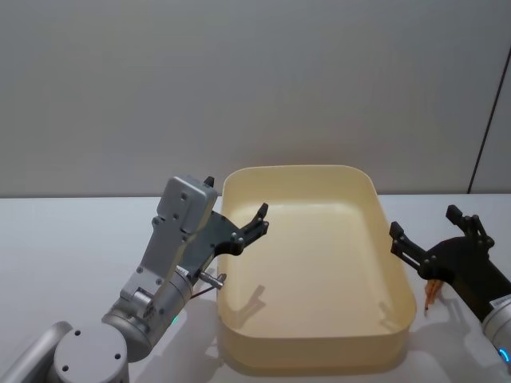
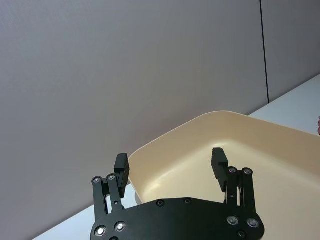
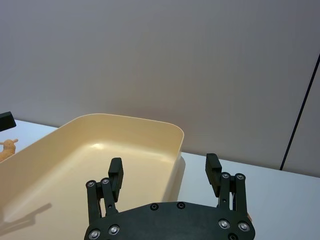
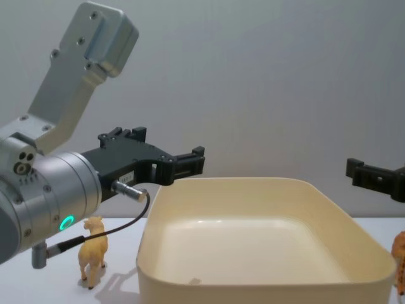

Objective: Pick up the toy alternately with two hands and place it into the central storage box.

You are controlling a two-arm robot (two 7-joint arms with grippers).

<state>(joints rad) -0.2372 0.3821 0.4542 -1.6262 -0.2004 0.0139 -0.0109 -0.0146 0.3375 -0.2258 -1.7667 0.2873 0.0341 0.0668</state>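
We hold our left gripper spread open and empty over the left rim of the box. Our right gripper is likewise open just right of it, so either can drop onto a toy. A tan toy animal stands on the table left of the box, and an orange toy lies to the right. The box holds nothing yet.

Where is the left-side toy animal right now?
Chest view: the tan toy animal stands upright just left of the cream storage box, low beneath the left arm.
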